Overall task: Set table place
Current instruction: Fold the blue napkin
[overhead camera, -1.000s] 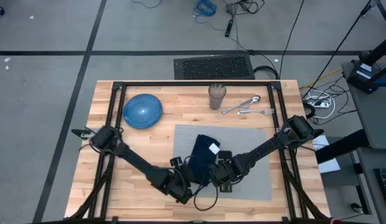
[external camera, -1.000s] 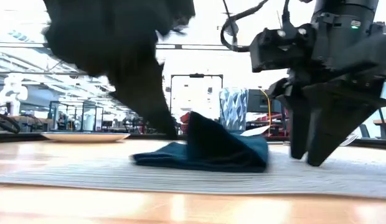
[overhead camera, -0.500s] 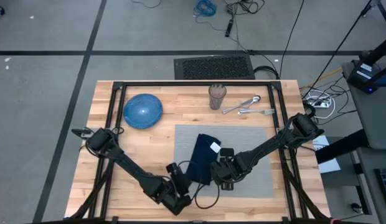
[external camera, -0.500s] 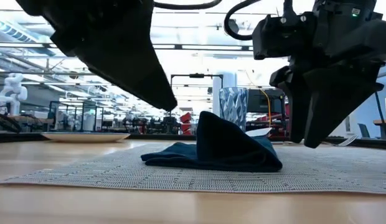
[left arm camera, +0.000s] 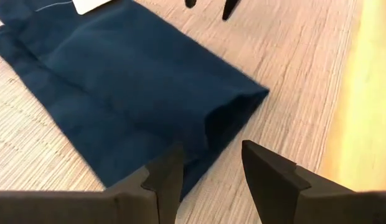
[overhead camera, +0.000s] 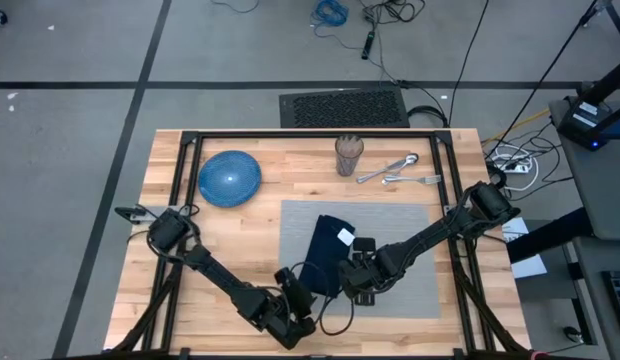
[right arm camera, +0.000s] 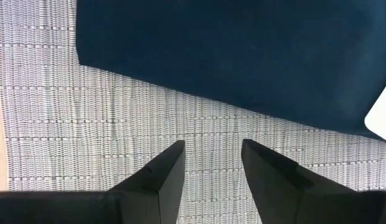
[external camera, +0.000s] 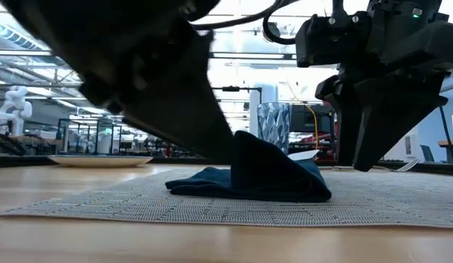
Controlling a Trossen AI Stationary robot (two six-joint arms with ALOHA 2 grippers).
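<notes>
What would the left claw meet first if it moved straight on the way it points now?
Most likely the napkin. The left claw is open, empty, and aimed at the napkin's near corner on the placemat. How far off that corner is, I cannot tell.

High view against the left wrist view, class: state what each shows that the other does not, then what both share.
Only the high view shows the blue plate, the glass, the cutlery and both arms over the table. Only the left wrist view shows, close up, the left gripper with its fingers apart just above the napkin's folded end. Both show the navy napkin with its white tag, lying on the grey placemat.
</notes>
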